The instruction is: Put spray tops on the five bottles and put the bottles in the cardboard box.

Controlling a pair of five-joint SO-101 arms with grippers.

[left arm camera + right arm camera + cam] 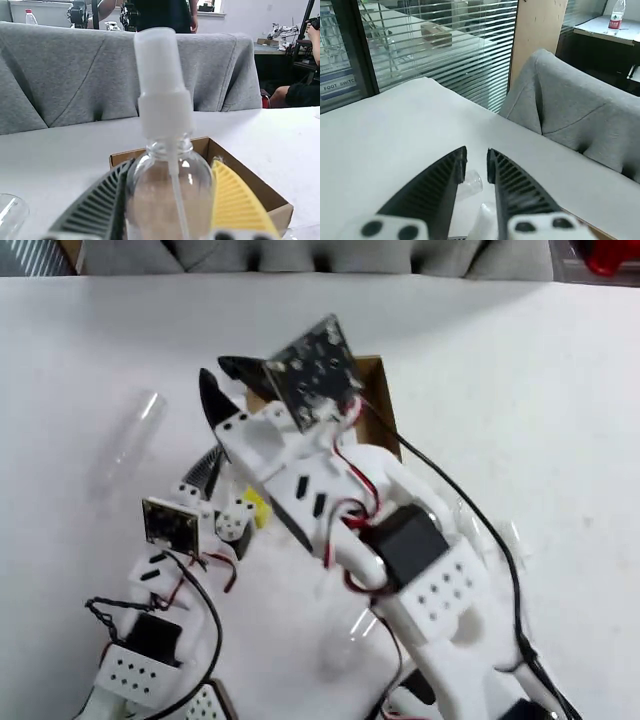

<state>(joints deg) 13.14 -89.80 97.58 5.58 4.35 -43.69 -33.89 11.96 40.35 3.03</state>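
Near cardboard box rim, left end effector tight on bottle; right end effector seemingly ajar

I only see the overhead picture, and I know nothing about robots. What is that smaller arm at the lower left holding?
Observer: The left gripper is shut on a clear bottle, gripped around its body.
Operator: Has that bottle got its top on?
Observer: Yes, a white spray top sits on its neck, with its tube hanging down inside.
Operator: And where is the box from there?
Observer: The cardboard box stands open on the table, just beyond the held bottle.
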